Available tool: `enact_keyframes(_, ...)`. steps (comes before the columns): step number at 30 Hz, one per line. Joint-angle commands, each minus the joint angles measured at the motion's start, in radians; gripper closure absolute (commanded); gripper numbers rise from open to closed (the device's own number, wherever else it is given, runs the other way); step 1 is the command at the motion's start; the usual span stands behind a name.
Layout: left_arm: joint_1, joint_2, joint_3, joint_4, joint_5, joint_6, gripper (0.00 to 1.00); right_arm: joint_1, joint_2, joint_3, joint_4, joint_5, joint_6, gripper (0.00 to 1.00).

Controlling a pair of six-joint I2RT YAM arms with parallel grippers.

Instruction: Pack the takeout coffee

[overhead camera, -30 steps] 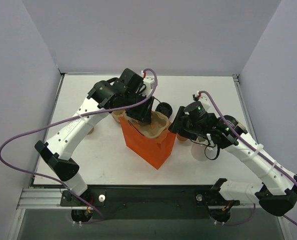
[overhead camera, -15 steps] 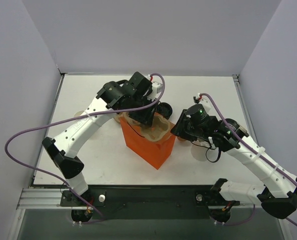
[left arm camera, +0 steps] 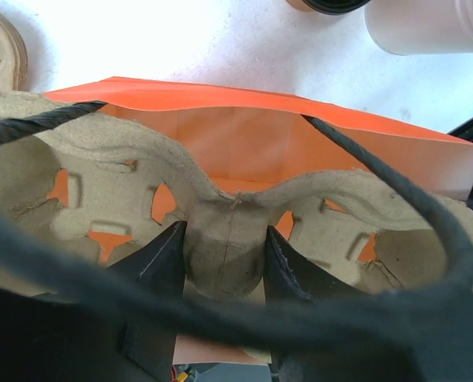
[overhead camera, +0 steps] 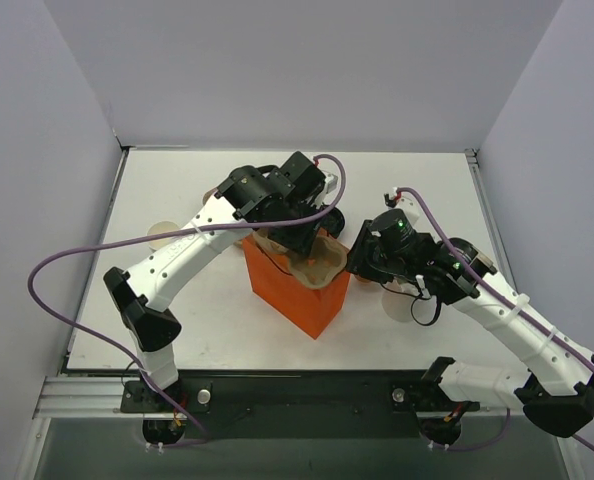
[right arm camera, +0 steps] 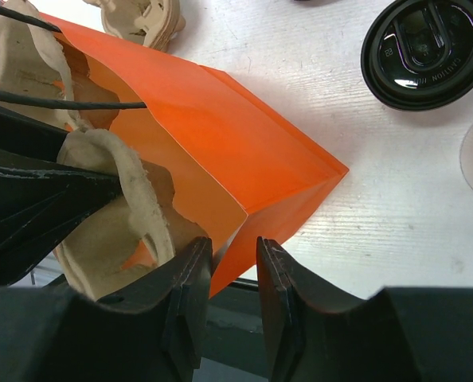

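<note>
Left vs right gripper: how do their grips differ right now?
Left gripper pinches the central ridge of the pulp cup carrier; right gripper pinches the rim of the orange bag. Left gripper works over the bag's mouth; right gripper at its side edge. Both are closed on something.

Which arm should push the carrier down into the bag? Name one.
Left. The left hand grips the cardboard carrier by its centre ridge over the orange bag; the right hand pinches the bag's rim.

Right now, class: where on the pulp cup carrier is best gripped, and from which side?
The raised central ridge of the cup carrier, from above: it is narrow where the wells either side are wide, and the left gripper straddles it over the open orange bag.
</note>
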Motion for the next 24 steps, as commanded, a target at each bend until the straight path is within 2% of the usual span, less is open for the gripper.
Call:
enact_keyframes(1,-0.009,0.022,0.034,-0.052,-0.020,-0.048,0.62,0.008,-0.025,-0.010,0.006,0.006,-0.008,0.70)
enact_keyframes(6,-0.009,0.048,0.039,-0.091,-0.056,-0.058,0.62,0.008,-0.034,-0.016,0.006,0.017,-0.014,0.70)
enact_keyframes(15,-0.010,0.042,-0.009,-0.065,-0.085,-0.082,0.62,0.008,-0.039,-0.018,0.006,0.020,-0.013,0.70)
enact_keyframes(24,-0.009,0.051,0.042,-0.117,-0.137,-0.062,0.62,0.008,-0.039,-0.016,0.006,0.029,-0.014,0.70)
